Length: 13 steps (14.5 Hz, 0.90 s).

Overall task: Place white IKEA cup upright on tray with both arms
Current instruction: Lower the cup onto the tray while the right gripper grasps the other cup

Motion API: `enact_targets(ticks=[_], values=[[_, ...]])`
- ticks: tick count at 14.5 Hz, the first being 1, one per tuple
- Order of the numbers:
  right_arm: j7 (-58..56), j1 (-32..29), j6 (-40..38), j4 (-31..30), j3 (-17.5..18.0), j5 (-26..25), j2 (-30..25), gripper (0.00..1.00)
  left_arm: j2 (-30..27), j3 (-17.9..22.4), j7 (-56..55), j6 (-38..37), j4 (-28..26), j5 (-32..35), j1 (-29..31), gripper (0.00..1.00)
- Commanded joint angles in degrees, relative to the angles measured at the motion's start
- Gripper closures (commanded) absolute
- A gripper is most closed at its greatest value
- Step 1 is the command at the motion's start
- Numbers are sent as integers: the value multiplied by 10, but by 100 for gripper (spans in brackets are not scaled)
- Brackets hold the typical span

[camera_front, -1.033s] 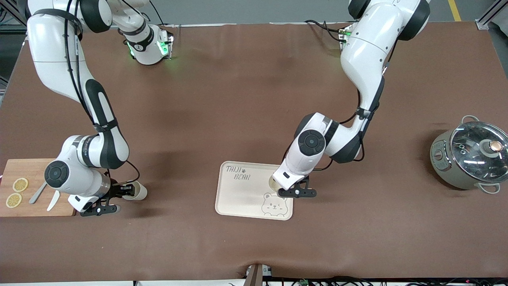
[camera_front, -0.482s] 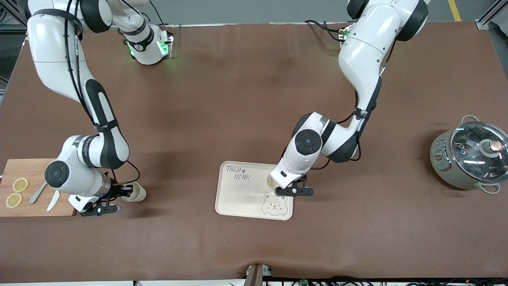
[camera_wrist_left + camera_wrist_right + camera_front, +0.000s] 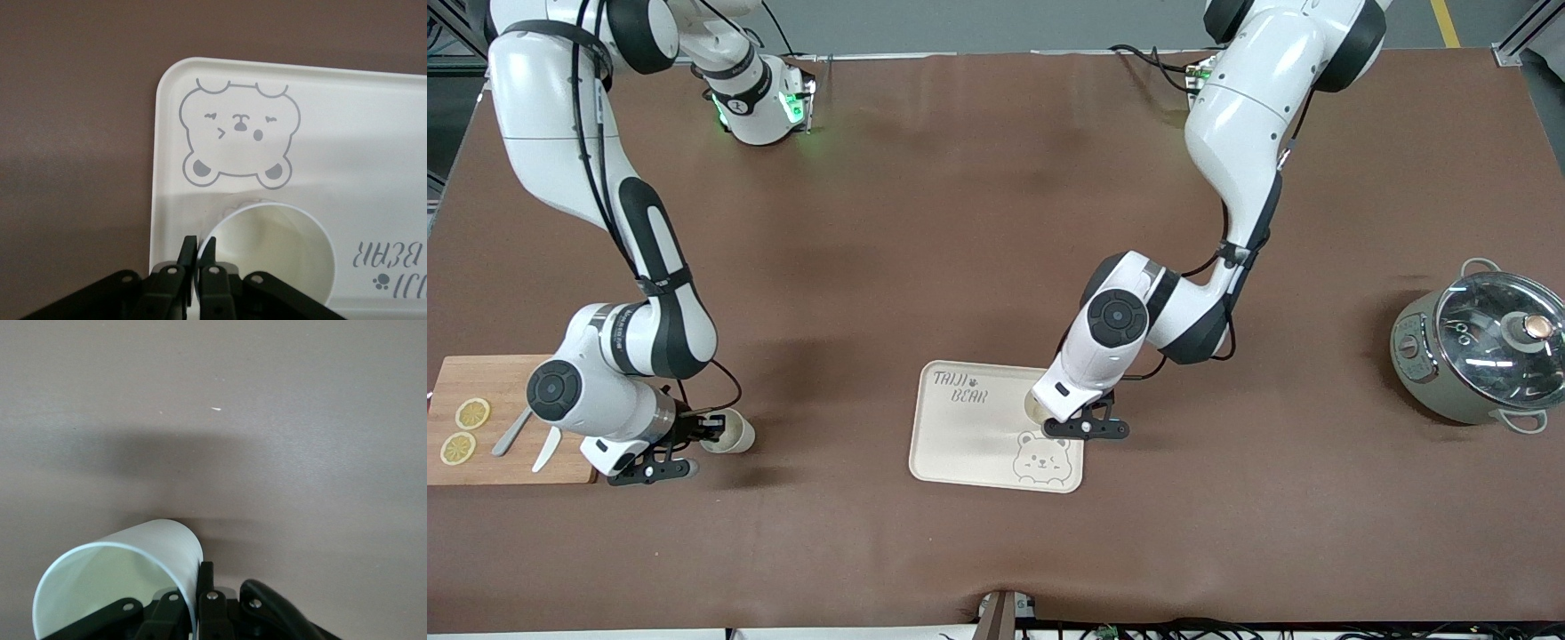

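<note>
A white cup (image 3: 1035, 408) stands upright on the cream tray (image 3: 960, 444), beside the bear drawing. My left gripper (image 3: 1060, 420) is shut on its rim; the left wrist view shows one finger inside and one outside the wall of this cup (image 3: 273, 257), with the gripper (image 3: 198, 248) over the tray (image 3: 367, 133). A second white cup (image 3: 734, 432) lies on its side on the brown table, toward the right arm's end. My right gripper (image 3: 710, 433) is shut on its rim. In the right wrist view the wall of that cup (image 3: 127, 570) sits between the fingers of the gripper (image 3: 198, 587).
A wooden cutting board (image 3: 511, 378) with two lemon slices (image 3: 464, 430) and cutlery lies beside the right arm's hand, at the table's end. A grey pot with a glass lid (image 3: 1476, 347) stands toward the left arm's end.
My right gripper has shut on the rim of the lying cup, which shifted slightly toward it. The left gripper with its cup slid a little along the tray, then held still.
</note>
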Motion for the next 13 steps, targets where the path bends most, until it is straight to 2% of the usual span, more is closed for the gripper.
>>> enact_targets(ticks=[1, 2, 3, 4, 5, 9, 13], values=[[8, -5, -22, 19, 16, 31, 2, 100, 6, 5, 3, 2, 10, 5, -5, 93], [9, -2, -44, 33, 16, 43, 2, 100, 6, 5, 3, 1, 10, 5, -5, 92], [10, -1, -68, 48, 15, 50, 3, 100, 6, 5, 3, 1, 10, 5, -5, 81], [14, -1, -84, 57, 16, 51, 2, 100, 6, 5, 4, 1, 10, 6, -5, 37], [32, 0, -95, 66, 16, 51, 2, 100, 5, 5, 3, 1, 10, 5, -4, 2], [130, 28, -146, 99, 17, 50, 2, 100, 4, 5, -40, 1, 10, 3, -16, 0], [245, 74, -154, 113, 17, 50, 1, 100, 1, 5, -48, 0, 10, 4, -17, 0]])
